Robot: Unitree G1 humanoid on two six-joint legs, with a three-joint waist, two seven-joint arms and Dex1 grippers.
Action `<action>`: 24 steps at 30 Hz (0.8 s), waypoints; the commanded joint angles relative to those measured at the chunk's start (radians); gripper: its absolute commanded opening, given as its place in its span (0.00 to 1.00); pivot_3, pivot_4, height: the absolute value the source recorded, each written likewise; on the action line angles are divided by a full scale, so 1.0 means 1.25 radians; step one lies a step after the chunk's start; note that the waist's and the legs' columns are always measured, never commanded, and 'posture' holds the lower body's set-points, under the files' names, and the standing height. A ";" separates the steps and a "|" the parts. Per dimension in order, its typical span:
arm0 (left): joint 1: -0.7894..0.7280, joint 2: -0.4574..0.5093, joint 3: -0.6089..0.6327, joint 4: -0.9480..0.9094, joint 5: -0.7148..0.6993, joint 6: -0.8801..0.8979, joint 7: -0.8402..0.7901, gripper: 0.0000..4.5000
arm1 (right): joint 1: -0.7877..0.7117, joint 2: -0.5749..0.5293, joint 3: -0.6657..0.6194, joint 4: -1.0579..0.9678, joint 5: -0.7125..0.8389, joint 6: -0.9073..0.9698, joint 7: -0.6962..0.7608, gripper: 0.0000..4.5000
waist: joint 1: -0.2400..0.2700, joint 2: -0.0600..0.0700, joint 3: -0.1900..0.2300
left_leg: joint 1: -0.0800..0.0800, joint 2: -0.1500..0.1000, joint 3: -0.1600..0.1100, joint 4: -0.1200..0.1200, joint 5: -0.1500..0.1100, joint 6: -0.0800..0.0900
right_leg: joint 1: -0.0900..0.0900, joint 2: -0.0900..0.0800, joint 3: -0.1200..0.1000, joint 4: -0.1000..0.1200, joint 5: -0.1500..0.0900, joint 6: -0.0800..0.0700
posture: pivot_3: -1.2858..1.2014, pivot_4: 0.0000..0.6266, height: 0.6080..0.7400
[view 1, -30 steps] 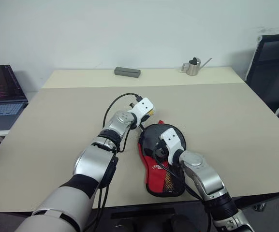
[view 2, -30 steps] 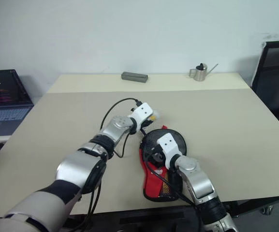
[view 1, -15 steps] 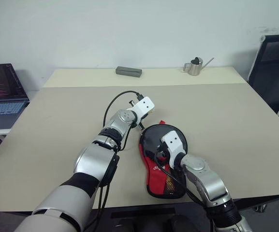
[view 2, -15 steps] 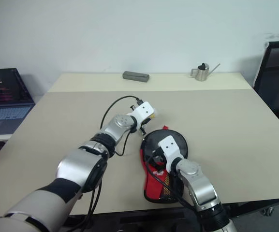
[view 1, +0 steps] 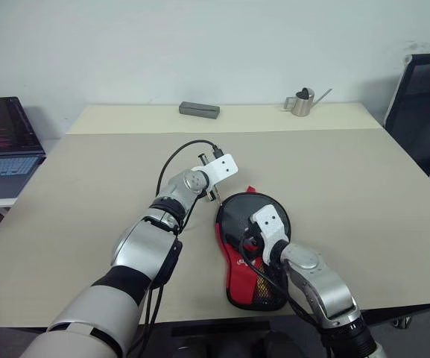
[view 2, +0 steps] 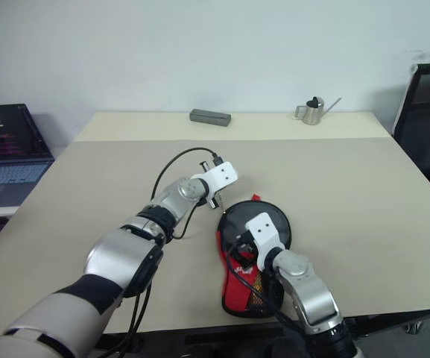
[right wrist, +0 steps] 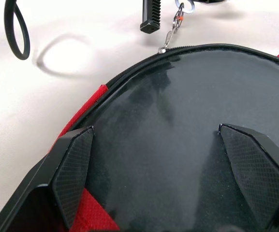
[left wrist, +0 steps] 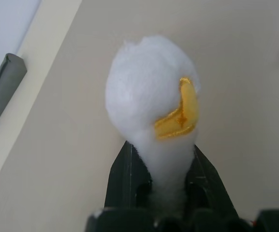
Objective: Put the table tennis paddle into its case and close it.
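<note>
The case [view 1: 250,257], black at its round head and red with a mesh pocket toward the handle end, lies flat near the table's front edge. Its fluffy white-yellow charm [left wrist: 151,111] is clamped in my left gripper [left wrist: 166,176], which is shut and held just beyond the case's head [view 1: 213,194]. A short chain [right wrist: 172,31] runs from there to the zipper at the case's rim. My right gripper [right wrist: 163,179] is open, and its fingertips [right wrist: 74,174] straddle the black head of the case [right wrist: 178,121]. The table tennis paddle is hidden.
A grey box [view 1: 199,110] and a small metal watering can [view 1: 301,102] stand at the table's far edge. A laptop [view 1: 2,138] sits off to the left, a black chair [view 1: 423,104] to the right. A black cable loop [view 1: 179,160] arches over my left wrist.
My left wrist has rolled with the charm still clamped, tilting its white mount. The right gripper stays open over the case's head.
</note>
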State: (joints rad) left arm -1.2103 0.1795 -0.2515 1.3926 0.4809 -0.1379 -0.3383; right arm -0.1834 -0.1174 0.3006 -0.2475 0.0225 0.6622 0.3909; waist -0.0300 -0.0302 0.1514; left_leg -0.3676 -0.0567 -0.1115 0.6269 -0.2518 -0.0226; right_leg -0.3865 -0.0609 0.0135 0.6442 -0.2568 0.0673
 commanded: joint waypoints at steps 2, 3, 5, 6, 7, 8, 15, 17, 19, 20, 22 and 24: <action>-0.050 0.003 -0.005 -0.009 0.019 -0.008 0.054 0.03 | 0.072 -0.019 0.043 0.047 0.002 0.086 0.004 1.00 | 0.000 0.000 0.000 | 0.000 0.000 0.000 0.000 -0.001 0.001 | 0.000 0.000 0.000 0.000 -0.001 0.001 | 0.52 0.24 1.00; -0.052 -0.002 -0.007 -0.009 0.023 -0.008 0.061 0.03 | 0.075 -0.020 0.044 0.043 0.002 0.087 0.004 1.00 | 0.000 0.000 0.000 | 0.000 0.000 0.000 0.000 -0.002 0.001 | 0.000 0.000 0.000 0.000 -0.001 0.001 | 0.52 0.24 1.00; -0.057 -0.011 -0.012 -0.008 0.031 -0.009 0.071 0.03 | 0.079 -0.021 0.045 0.036 0.002 0.090 0.003 1.00 | 0.000 0.000 0.000 | 0.000 0.000 0.000 0.000 -0.003 0.000 | 0.000 0.000 0.000 0.000 -0.002 0.001 | 0.52 0.24 1.00; -0.060 -0.015 -0.013 -0.008 0.034 -0.010 0.075 0.03 | 0.081 -0.022 0.045 0.033 0.002 0.092 0.002 1.00 | 0.001 0.000 0.000 | 0.000 0.000 0.000 0.001 -0.003 0.000 | 0.000 0.000 0.000 0.000 -0.002 0.001 | 0.52 0.24 1.00; -0.065 -0.022 -0.016 -0.008 0.037 -0.010 0.081 0.03 | 0.083 -0.022 0.045 0.030 0.002 0.094 0.001 1.00 | 0.001 0.000 0.000 | 0.000 0.000 0.000 0.001 -0.004 0.000 | 0.000 0.000 0.000 0.000 -0.002 0.001 | 0.52 0.24 1.00; -0.070 -0.030 -0.018 -0.008 0.040 -0.011 0.089 0.03 | 0.085 -0.022 0.046 0.026 0.003 0.095 0.000 1.00 | 0.001 0.000 0.000 | 0.000 -0.001 0.000 0.001 -0.004 0.000 | 0.000 0.000 0.000 0.000 -0.003 0.001 | 0.52 0.24 1.00; -0.090 -0.081 -0.025 -0.007 0.050 -0.022 0.110 0.03 | 0.099 -0.023 0.058 0.006 0.003 0.104 -0.008 1.00 | 0.001 0.000 0.000 | 0.000 -0.001 0.000 0.001 -0.006 0.000 | 0.000 0.000 0.000 0.000 -0.005 0.001 | 0.52 0.24 1.00; -0.095 -0.097 -0.032 -0.006 0.057 -0.026 0.116 0.03 | 0.103 -0.023 0.062 0.000 0.004 0.108 -0.011 1.00 | 0.001 0.000 0.000 | 0.000 -0.001 0.000 0.001 -0.006 0.000 | 0.000 0.000 0.000 0.000 -0.005 0.000 | 0.52 0.24 1.00; -0.097 -0.110 -0.040 -0.006 0.066 -0.027 0.121 0.03 | 0.110 -0.021 0.066 -0.010 0.005 0.113 -0.016 1.00 | 0.001 0.000 0.000 | 0.000 -0.001 0.000 0.001 -0.006 0.000 | 0.000 0.000 0.001 0.000 -0.006 0.001 | 0.52 0.24 1.00; -0.097 -0.115 -0.044 -0.006 0.069 -0.027 0.123 0.03 | 0.113 -0.020 0.068 -0.013 0.005 0.115 -0.019 1.00 | 0.001 0.000 0.000 | 0.000 -0.001 0.000 0.001 -0.006 0.000 | 0.000 -0.001 0.001 0.000 -0.006 0.001 | 0.52 0.24 1.00; -0.097 -0.125 -0.050 -0.005 0.074 -0.025 0.131 0.03 | 0.119 -0.019 0.071 -0.021 0.006 0.119 -0.023 1.00 | 0.001 0.000 0.000 | 0.000 -0.001 0.000 0.001 -0.007 0.000 | 0.000 -0.001 0.001 0.000 -0.006 0.001 | 0.52 0.24 1.00; -0.097 -0.133 -0.059 -0.004 0.082 -0.027 0.137 0.03 | 0.125 -0.020 0.075 -0.029 0.007 0.122 -0.028 1.00 | 0.001 0.000 0.000 | 0.000 -0.001 0.000 0.001 -0.007 0.000 | 0.000 -0.001 0.001 0.000 -0.006 0.001 | 0.52 0.24 1.00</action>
State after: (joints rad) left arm -1.2874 0.0184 -0.3176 1.4061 0.5713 -0.1446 -0.1953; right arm -0.1064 -0.1270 0.3345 -0.3665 0.0224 0.7120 0.3455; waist -0.0283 -0.0305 0.1513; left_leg -0.3679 -0.0577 -0.1112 0.6279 -0.2606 -0.0226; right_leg -0.3869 -0.0616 0.0141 0.6442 -0.2651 0.0681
